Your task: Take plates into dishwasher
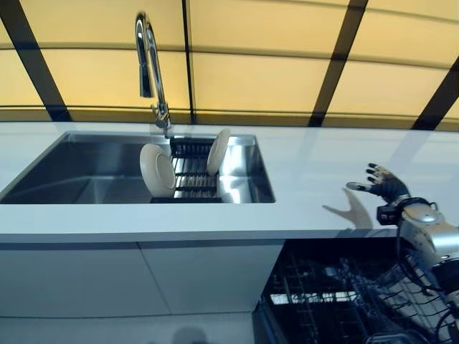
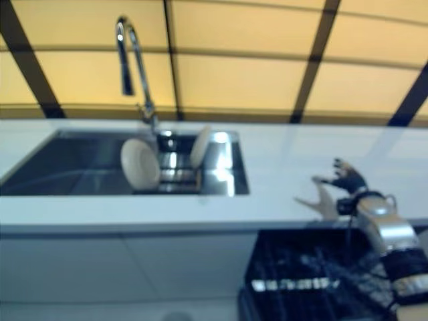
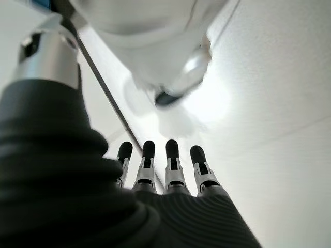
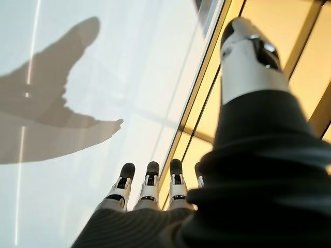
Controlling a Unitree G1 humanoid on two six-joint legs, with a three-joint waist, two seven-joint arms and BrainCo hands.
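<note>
Two cream round ceramic plates (image 1: 157, 170) on edge in dark rack (image 1: 192, 172), steel sink (image 1: 86, 168) right end: rigid, slick, breakable; pinch top rim. Right hand (image 1: 386, 185) over worktop (image 1: 315, 172) front edge, fingers spread, empty. Left hand (image 3: 165, 165) fingers straight, empty.

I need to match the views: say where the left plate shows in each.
Left eye view: plate stands on edge in the sink, left end of the rack.
Right eye view: same spot, left of centre.
Left wrist view: not in it.
Right wrist view: not in it.
Shared landmark: the faucet behind the sink.
</note>
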